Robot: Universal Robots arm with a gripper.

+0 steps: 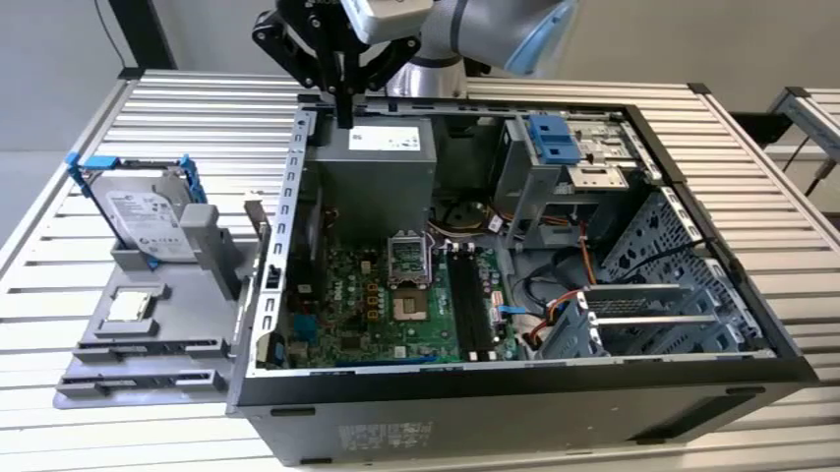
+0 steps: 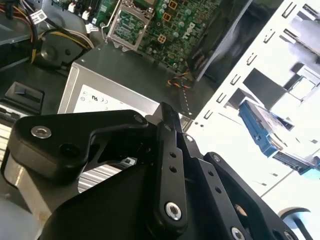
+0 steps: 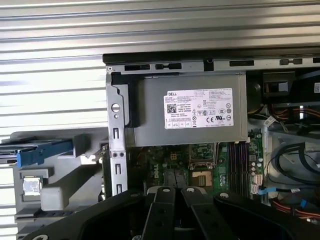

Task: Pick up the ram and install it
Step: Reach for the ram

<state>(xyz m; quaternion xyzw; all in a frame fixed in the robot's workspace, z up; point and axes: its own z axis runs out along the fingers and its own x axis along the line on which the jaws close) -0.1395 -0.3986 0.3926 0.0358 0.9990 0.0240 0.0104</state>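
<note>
My black gripper hangs over the back corner of the open computer case, on the exterior view's left, just above the grey power supply. Its fingers are shut, with nothing visible between them in both wrist views. A thin flat stick, seemingly the ram, stands on edge on the grey holder beside the case's wall, well below and apart from the gripper. The green motherboard lies in the case, its black slots beside the processor socket.
The holder also carries a silver hard drive in a blue frame and a small square silver chip. A drive cage with a blue latch and bundled cables crowd the case at the exterior view's right. Everything rests on a slatted metal table.
</note>
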